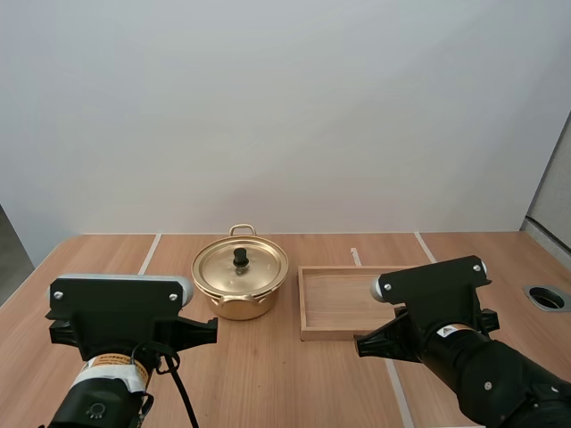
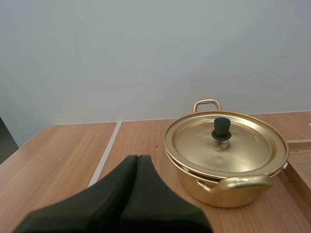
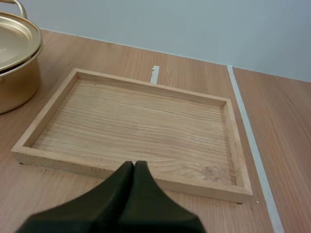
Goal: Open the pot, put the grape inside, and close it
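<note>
Left wrist view: seeing left gripper (image 2: 137, 158) with jaws pressed flat together into one dark wedge, pinching nothing, hanging over the table (image 2: 63, 150). Finding pot (image 2: 228, 190) ahead of the tips and off toward the right, well clear of them. Noting lid (image 2: 245, 148) sitting square on the pot, black knob (image 2: 221, 129) standing upright at its centre. Spotting one looped handle (image 2: 207, 103) at the pot's far side and a second at the near side, pointing back to the right of the wedge.

Right wrist view: seeing right gripper (image 3: 133, 164) likewise with jaws closed against each other, gripping nothing. Placing its tips over the near rim of the wooden tray (image 3: 136, 119), height above it not readable. Finding the tray lying flat on the table, grain running along its length. Catching the pot's lidded edge just past the tray's left rim, near it but apart, well away from these tips.

High view: seeing left arm (image 1: 116, 312) and right arm (image 1: 464, 357) sitting at the table's near edge, left one short of the pot, right one overlapping the tray's near right corner. Placing the pot mid-table, between the two arms and farther out than either, lid on, tray just beside it on the right, a thin strip of table showing between them.
</note>
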Tool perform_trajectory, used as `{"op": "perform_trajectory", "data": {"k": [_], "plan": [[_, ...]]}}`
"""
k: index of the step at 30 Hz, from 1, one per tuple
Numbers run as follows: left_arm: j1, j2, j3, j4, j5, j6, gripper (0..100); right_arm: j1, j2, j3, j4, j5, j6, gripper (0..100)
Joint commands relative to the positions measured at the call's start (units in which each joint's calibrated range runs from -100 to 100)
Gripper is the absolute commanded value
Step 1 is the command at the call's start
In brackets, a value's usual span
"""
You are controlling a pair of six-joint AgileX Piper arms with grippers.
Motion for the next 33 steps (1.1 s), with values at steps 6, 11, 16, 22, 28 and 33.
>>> {"op": "perform_trajectory", "data": {"k": [6,11,16,22,28,33], "plan": [[0.05,-0.4,0.0,-1.0,-1.4,-0.8,0,-0.2,-0.5,0.6,0.1,-1.6,-4.0,0],[0.05,-0.4,0.0,-1.0,-1.4,-0.8,0,-0.2,-0.5,0.6,0.1,-1.6,-5.3,0],[0.05,-0.4,0.0,-1.0,-1.4,-0.8,0,-0.1,-0.3,0.6,0.1,-1.6,-6.0,0],[0.05,-0.4,0.0,-1.0,-1.4,-0.8,0,3.0,-1.5,1.6,-1.0,-5.1,-6.0,0],[0.05,-3.0,0.0,-1.0,-1.4,-0.8,0,4.5,-9.4,5.1,-3.4,-12.1,-6.0,0],[0.56,-6.1,0.0,-0.7,-2.3,-0.1,0,4.5,-18.4,5.1,-4.0,-12.7,-6.0,0]]}}
